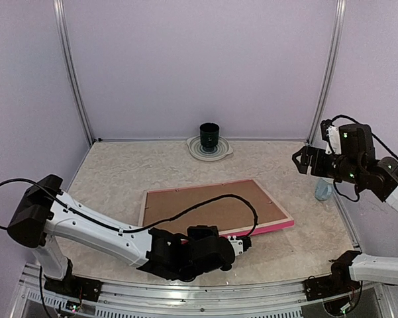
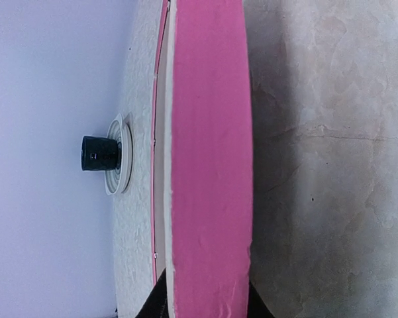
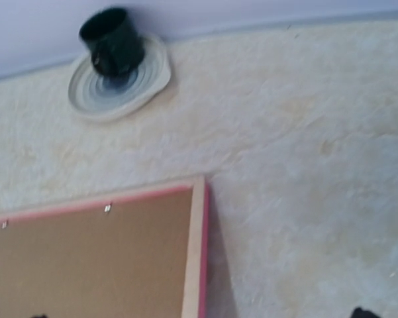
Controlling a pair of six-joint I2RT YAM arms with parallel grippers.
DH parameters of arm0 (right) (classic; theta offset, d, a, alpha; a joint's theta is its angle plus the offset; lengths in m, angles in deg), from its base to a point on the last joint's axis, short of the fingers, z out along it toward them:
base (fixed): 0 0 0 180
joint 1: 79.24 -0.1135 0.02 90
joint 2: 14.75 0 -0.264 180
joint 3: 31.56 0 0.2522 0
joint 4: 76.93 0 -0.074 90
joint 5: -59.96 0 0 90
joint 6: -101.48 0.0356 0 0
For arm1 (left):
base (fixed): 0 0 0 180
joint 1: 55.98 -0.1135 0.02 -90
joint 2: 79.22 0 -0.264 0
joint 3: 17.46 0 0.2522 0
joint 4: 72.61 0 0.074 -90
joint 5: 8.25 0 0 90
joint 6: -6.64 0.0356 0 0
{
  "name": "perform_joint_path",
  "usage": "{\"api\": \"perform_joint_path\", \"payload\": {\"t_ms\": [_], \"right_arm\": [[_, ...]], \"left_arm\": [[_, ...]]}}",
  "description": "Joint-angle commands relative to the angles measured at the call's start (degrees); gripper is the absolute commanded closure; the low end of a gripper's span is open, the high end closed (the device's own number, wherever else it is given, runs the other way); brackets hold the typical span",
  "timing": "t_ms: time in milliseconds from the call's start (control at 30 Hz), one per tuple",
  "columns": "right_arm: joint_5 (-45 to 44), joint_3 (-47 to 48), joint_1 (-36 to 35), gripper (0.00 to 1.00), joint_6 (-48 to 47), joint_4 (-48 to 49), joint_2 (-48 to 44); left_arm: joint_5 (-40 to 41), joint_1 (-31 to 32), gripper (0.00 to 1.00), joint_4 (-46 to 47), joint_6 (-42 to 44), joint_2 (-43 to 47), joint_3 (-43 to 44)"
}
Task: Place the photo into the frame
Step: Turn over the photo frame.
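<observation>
The frame (image 1: 212,209) is face down in the middle of the table with its near edge held up, its brown backing board up, its pink rim showing along the near and right sides. My left gripper (image 1: 242,242) is shut on the frame's near edge. In the left wrist view the pink rim (image 2: 208,165) runs straight out from between the two dark fingers (image 2: 155,306). My right gripper (image 1: 299,161) hangs high over the table's right side, open and holding nothing; its fingertips (image 3: 365,312) barely show at the bottom of its own view, above the frame's far right corner (image 3: 197,199). The photo is out of view.
A dark green cup (image 1: 209,134) stands on a pale round plate (image 1: 218,152) at the back middle of the table. A small pale blue thing (image 1: 322,191) sits at the right edge. A black cable of the left arm arcs over the frame. Metal posts stand at the back corners.
</observation>
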Motion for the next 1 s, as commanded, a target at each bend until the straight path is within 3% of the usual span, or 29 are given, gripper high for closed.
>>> {"api": "perform_joint_path", "payload": {"t_ms": [0,567,967], "right_arm": [[-4.5,0.57,0.69,0.01,1.07,1.04,-1.38],[-6.86,-1.6,0.83,0.01,2.27,2.08,-1.58],[-11.51,-2.77,0.92,0.01,4.21,1.9,-5.12]], "left_arm": [[-3.67,-0.23,0.96,2.43,-7.28,4.32,4.56],[-13.54,-2.01,0.97,-4.45,-15.9,13.21,11.92],[-19.11,-5.5,0.97,-4.02,-21.05,20.13,13.03]]}}
